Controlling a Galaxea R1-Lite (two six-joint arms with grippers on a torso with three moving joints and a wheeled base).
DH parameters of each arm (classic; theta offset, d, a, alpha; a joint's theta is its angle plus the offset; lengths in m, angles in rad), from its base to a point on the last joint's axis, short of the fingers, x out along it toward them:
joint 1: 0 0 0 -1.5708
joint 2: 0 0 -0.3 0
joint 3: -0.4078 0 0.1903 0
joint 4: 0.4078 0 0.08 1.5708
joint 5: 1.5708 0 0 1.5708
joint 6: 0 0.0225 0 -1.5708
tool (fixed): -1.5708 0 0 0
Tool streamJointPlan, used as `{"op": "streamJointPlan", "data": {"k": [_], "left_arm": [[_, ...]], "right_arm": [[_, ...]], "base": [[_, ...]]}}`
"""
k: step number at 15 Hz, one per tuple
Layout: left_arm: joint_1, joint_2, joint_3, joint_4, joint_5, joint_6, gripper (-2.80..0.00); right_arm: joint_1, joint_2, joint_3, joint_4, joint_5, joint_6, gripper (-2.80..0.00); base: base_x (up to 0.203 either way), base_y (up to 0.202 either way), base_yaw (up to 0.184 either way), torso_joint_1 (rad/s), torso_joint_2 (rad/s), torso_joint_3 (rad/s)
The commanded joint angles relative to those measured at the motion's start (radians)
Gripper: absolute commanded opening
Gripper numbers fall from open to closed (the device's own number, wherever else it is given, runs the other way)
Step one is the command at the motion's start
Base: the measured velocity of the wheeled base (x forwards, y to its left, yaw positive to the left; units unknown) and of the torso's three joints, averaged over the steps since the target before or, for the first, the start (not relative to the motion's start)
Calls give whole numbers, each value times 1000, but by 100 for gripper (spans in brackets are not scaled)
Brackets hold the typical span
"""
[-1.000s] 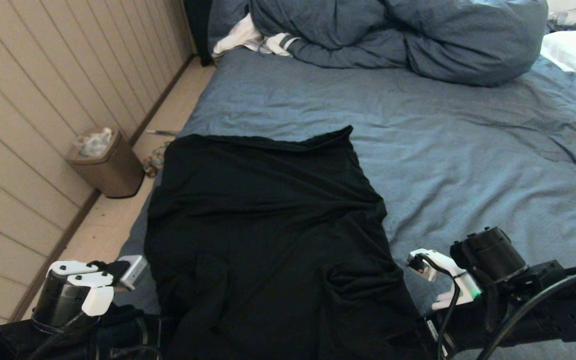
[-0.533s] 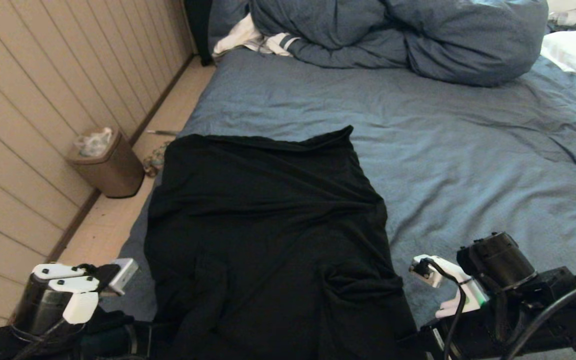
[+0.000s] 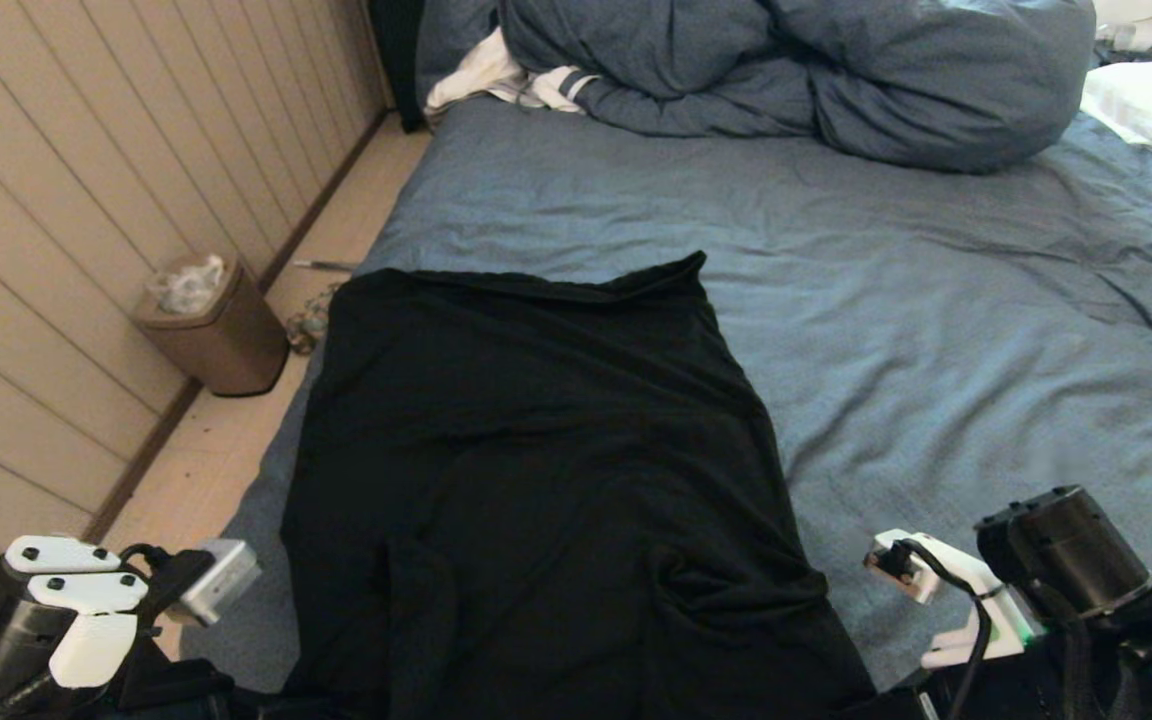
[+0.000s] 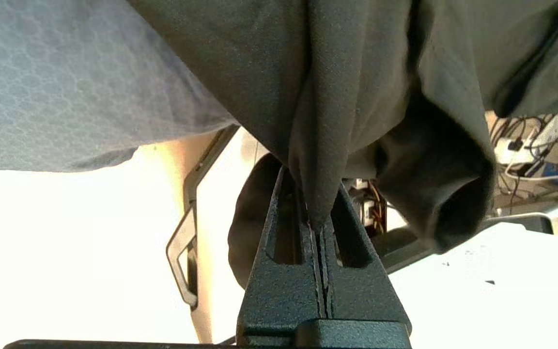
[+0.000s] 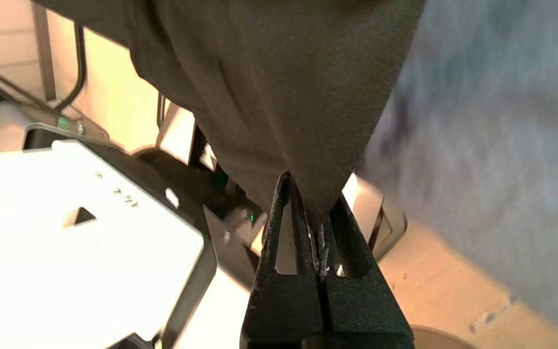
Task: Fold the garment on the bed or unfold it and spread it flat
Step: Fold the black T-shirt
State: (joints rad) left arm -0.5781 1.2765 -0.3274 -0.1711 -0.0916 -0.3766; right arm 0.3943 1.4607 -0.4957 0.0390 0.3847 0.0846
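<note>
Dim head view; blown-out white glare and soft blur in wrist views.

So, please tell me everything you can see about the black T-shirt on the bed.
The garment is a plain black shirt of soft, thin-looking fabric; no print shows on the visible side. It lies lengthwise on the left part of the bed, mostly spread, with creases and a bunched fold near its right near corner. Its near edge hangs past the mattress, where the left gripper and the right gripper each pinch a corner, fingers shut on the cloth.
</note>
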Motion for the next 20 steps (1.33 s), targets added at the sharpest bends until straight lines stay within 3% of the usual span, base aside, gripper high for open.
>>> {"op": "streamJointPlan", "data": {"k": [1, 4, 9, 16, 20], "left_arm": [[-19, -21, 12, 19, 2, 2, -280], [-74, -58, 26, 95, 0, 0, -280], [-115, -154, 25, 233, -2, -2, -280], [-144, -231, 35, 326, -3, -11, -280], [-179, -269, -4, 352, 9, -61, -280]], "right_arm": [[0, -55, 18, 24, 1, -1, -280], [0, -125, 25, 135, 1, -6, -280], [12, -240, 78, 210, 3, -6, -280], [14, -314, 125, 244, 3, -5, -280], [7, -366, 89, 292, 1, -3, -280]], "base": [[0, 0, 0, 0, 0, 0], [0, 0, 0, 0, 0, 0], [0, 0, 0, 0, 0, 0], [0, 0, 0, 0, 0, 0], [0, 0, 0, 0, 0, 0]]}}
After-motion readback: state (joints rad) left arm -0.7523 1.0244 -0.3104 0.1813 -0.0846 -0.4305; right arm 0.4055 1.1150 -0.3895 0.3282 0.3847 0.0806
